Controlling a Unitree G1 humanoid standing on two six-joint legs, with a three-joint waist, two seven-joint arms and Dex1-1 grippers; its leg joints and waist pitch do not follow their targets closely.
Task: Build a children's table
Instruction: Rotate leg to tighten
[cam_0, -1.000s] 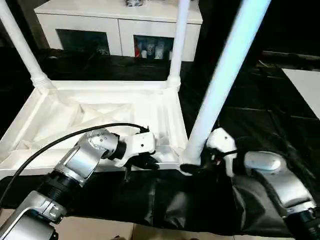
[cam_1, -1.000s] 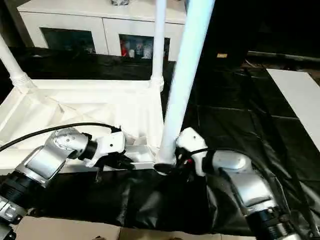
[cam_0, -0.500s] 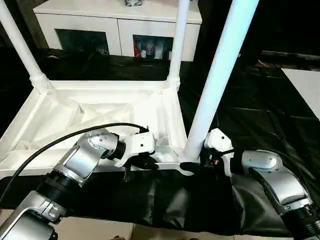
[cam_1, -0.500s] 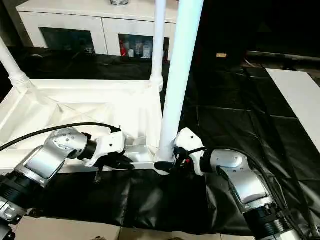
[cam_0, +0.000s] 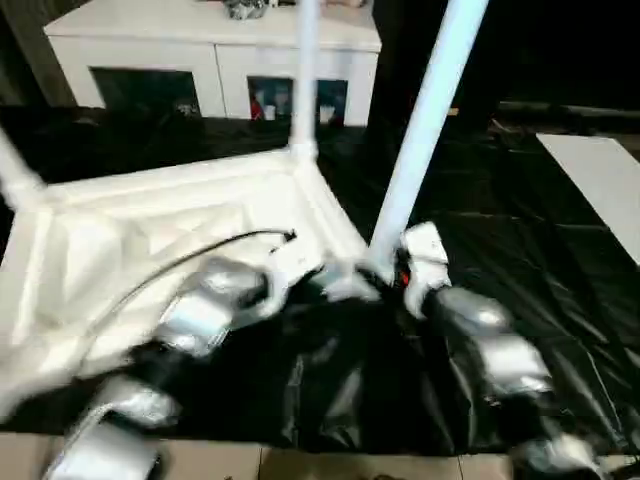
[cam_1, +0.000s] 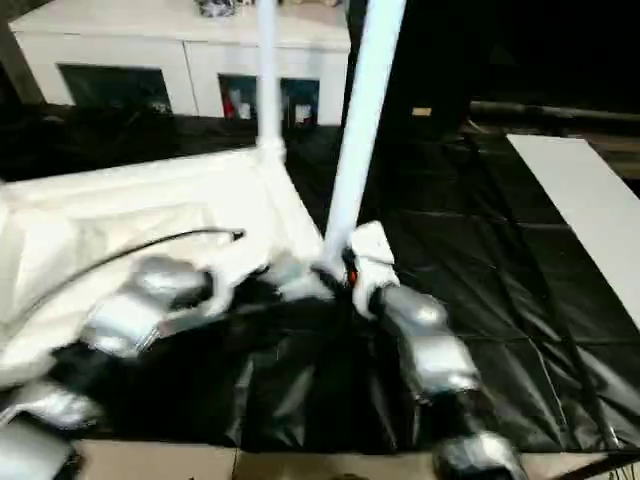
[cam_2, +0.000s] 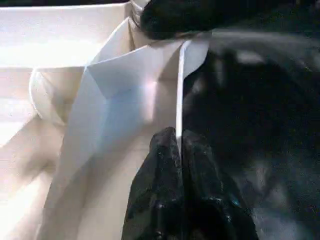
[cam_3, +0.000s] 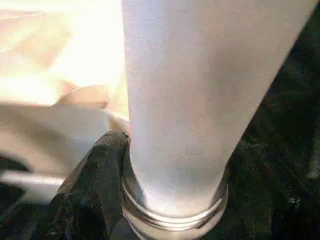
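Black sheeting (cam_0: 520, 250) covers the floor where the upturned table top (cam_0: 150, 230) lies. Nearest, the left gripper (cam_2: 180, 150) has its two fingers pinched shut on the thin rim of the top. Just beside it, the right gripper (cam_3: 107, 170) sits at the base of the near leg (cam_0: 425, 120), apparently clasping it, one finger (cam_3: 95, 185) against the tube. Farther back another leg (cam_0: 303, 80) stands upright in its corner, with a white cabinet (cam_0: 210, 50) behind.

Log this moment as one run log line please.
stage: fitting near leg | left gripper: shut on tabletop rim | right gripper: around leg base | far leg: upright
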